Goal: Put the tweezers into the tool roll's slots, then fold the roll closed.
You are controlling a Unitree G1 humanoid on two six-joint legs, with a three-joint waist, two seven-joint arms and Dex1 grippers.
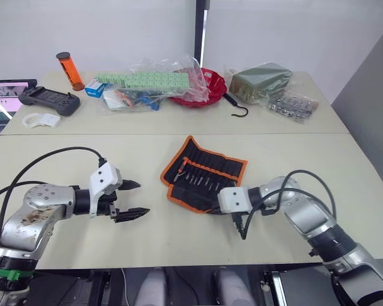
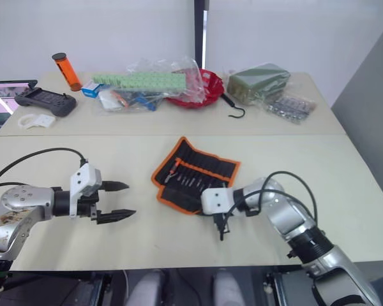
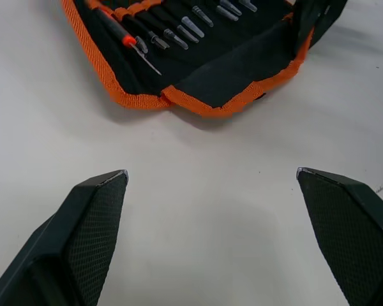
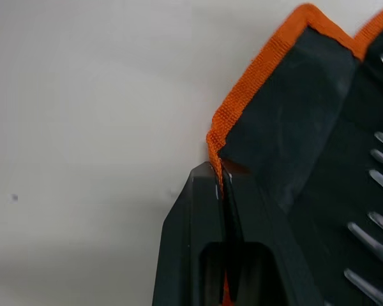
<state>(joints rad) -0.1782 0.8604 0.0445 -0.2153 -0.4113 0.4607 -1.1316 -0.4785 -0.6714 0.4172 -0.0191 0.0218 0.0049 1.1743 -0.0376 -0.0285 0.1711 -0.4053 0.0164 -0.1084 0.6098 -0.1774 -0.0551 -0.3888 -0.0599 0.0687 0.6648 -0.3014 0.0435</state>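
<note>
The tool roll (image 1: 207,167) lies open in the middle of the table, black with orange trim. Several slim dark tools with pale tips (image 3: 179,30) sit in its slots (image 1: 202,174); I cannot tell which of them are the tweezers. My right gripper (image 4: 218,173) is shut on the roll's orange edge (image 4: 233,111), at the corner of the near flap. My left gripper (image 1: 143,198) hovers open just above the table to the left of the roll, with bare table between its fingers (image 3: 92,210).
Along the far side of the table stand a red bowl (image 1: 207,89), a black hook (image 1: 238,108), clear bags of green parts (image 1: 147,81), a green package (image 1: 260,81), an orange bottle (image 1: 70,70) and a black controller (image 1: 49,101). A white part (image 1: 41,120) lies at far left.
</note>
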